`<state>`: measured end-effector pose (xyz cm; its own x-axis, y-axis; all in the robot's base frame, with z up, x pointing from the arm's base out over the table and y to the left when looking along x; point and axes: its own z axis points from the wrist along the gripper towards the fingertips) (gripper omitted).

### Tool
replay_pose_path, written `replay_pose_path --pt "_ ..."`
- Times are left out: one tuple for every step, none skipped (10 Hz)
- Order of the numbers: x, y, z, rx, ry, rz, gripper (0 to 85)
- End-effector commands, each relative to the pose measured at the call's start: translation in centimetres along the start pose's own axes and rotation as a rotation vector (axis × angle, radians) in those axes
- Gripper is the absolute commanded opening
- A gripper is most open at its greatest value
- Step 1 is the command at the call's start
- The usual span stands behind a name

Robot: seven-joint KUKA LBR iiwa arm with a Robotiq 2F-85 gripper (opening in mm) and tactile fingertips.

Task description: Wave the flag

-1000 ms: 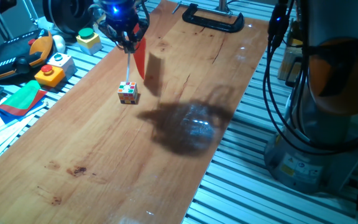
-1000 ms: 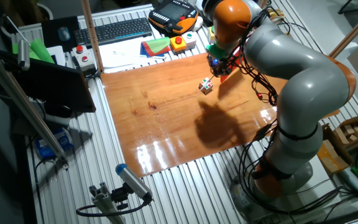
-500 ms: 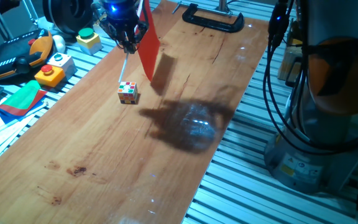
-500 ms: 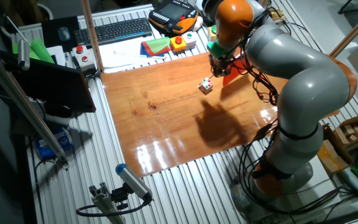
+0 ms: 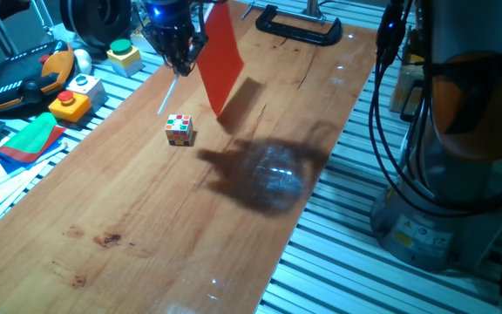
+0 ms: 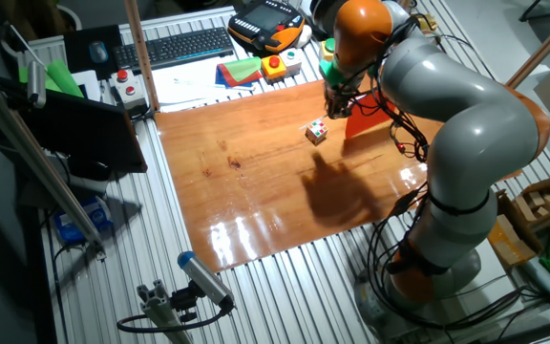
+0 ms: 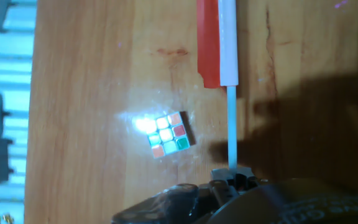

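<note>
Item: flag (image 5: 221,54) pinched by its stick in my pincer (image 5: 179,63), held in the air over the far end of the worktop (image 5: 146,209).
From the hand view I see the flag (image 7: 209,43) nearly edge-on, white stick running up from the pincer (image 7: 232,176); one fixed view shows the broad red face. Cube (image 5: 179,129) lies just beside, under the stick, apart from it. Clamp at the far edge of the wooden worktop; off it: button boxes (image 5: 72,98), folded cloth (image 5: 29,139), keyboard (image 6: 175,45). In the other fixed view my arm (image 6: 447,105) hides part of the flag (image 6: 363,122).
</note>
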<state>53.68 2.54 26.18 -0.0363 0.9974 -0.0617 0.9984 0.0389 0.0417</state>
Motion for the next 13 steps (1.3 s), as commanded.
replay_pose_path --pt "-0.03 -0.05 -0.07 0.018 -0.02 0.302 0.7" --pt "-0.03 -0.04 -0.1 0.018 -0.026 0.3 0.7" --pt "-0.04 -0.03 -0.07 0.017 -0.028 0.3 0.7" --pt "-0.04 -0.03 -0.07 0.02 -0.028 0.3 0.7" --pt "-0.05 -0.04 -0.07 0.02 -0.03 0.299 0.7" --pt "-0.05 -0.04 -0.06 0.025 -0.029 0.296 0.7" --pt "-0.04 -0.04 -0.03 0.029 -0.024 0.29 0.7" --pt "-0.03 -0.05 -0.01 0.033 -0.018 0.27 0.7" --pt "-0.02 -0.04 0.09 0.034 -0.009 0.252 0.7" --pt "-0.02 -0.07 0.29 0.036 0.004 0.229 0.7" --pt "-0.04 -0.13 0.52 0.037 0.012 0.217 0.7" --pt "-0.07 -0.15 0.69 0.037 0.015 0.217 0.7" --pt "-0.07 -0.14 0.76 0.036 0.019 0.217 0.7"
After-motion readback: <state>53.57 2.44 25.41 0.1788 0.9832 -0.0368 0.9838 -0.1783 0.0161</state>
